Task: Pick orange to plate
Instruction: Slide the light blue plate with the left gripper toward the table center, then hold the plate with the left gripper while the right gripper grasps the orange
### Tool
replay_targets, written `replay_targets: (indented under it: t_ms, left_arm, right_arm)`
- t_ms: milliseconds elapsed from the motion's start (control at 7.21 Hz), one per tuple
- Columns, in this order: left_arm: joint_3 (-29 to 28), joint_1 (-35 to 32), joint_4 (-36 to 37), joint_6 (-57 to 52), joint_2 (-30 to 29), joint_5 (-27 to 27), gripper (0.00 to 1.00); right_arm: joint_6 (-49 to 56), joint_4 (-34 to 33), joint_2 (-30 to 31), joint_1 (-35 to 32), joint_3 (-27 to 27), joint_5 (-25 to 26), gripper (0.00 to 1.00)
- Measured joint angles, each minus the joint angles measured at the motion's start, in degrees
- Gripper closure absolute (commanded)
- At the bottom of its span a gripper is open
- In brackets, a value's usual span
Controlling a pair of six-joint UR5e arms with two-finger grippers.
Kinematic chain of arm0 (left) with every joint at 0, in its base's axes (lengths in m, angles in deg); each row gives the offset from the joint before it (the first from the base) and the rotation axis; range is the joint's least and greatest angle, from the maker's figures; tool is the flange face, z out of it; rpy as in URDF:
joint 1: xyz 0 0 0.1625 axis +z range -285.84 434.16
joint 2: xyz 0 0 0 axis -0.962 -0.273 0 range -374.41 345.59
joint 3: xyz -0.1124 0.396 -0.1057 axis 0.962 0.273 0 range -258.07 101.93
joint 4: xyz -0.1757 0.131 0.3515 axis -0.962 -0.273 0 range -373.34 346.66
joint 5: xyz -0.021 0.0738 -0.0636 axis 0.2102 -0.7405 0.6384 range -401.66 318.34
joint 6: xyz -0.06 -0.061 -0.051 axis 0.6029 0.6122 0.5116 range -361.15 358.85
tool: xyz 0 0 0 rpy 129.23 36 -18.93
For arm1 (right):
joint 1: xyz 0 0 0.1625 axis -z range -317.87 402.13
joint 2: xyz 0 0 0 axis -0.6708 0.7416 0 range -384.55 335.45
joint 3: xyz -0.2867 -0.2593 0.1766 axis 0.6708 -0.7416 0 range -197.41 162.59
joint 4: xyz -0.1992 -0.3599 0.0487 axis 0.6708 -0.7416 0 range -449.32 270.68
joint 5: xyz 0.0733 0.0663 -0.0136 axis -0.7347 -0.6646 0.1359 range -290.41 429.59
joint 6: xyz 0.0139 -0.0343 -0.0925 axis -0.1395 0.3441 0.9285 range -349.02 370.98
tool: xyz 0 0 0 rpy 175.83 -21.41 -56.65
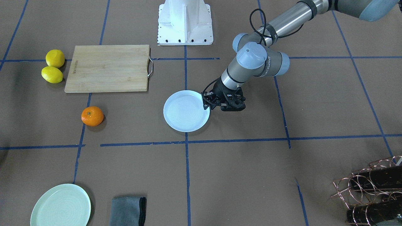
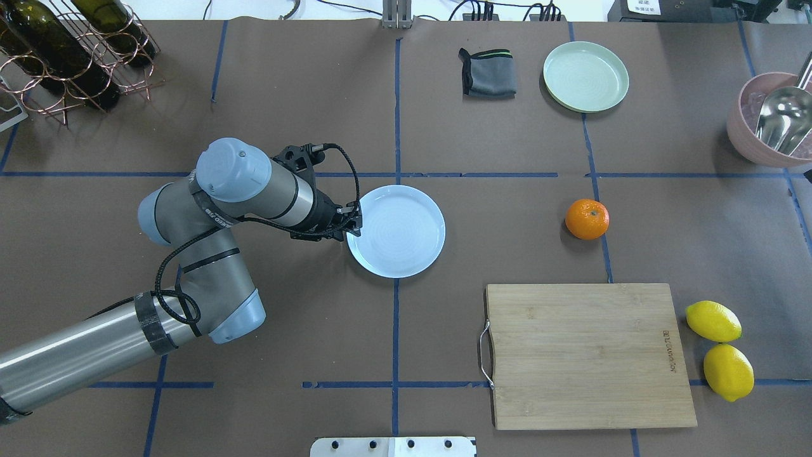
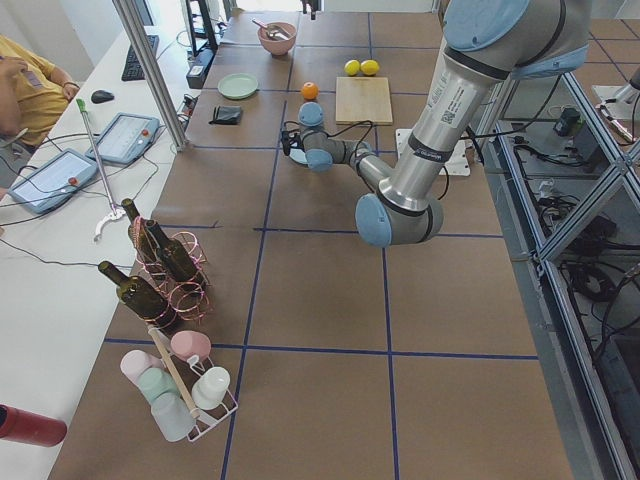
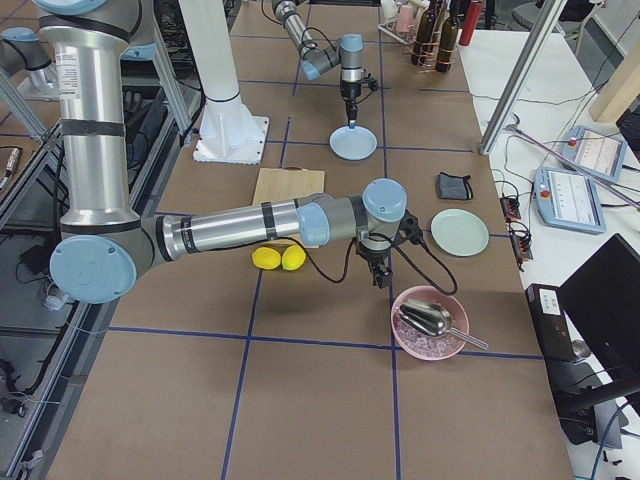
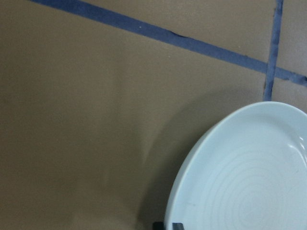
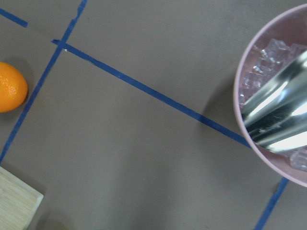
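The orange [image 2: 587, 219] lies alone on the brown table, well to the right of the pale bluish-white plate [image 2: 406, 238] in the overhead view; in the front view the orange [image 1: 92, 116] lies to the plate's [image 1: 185, 113] left. My left gripper [image 2: 354, 223] points down at the plate's left rim, its fingers narrow and opening around the edge. The left wrist view shows the plate [image 5: 240, 182] filling the lower right. My right gripper [image 4: 380, 275] shows only in the right side view, and it is open. Its wrist camera sees the orange [image 6: 9, 86] at the left edge.
A wooden cutting board [image 2: 590, 355] lies nearer the robot than the orange, with two lemons [image 2: 720, 349] beside it. A mint-green plate [image 2: 585, 76], a grey cloth [image 2: 487, 73], a pink bowl of ice with a metal scoop [image 2: 771, 120] and a bottle rack [image 2: 70, 54] stand along the far side.
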Motion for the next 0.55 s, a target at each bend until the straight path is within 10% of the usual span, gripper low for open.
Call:
replay_targets:
  t_ms: [554]
  left_arm:
    - [8.9, -1.4, 0.2, 0.4, 3.3, -1.1, 0.0]
  right_arm:
    - [-42.4, 21.5, -4.0, 17.8, -0.1, 8.0, 0.0]
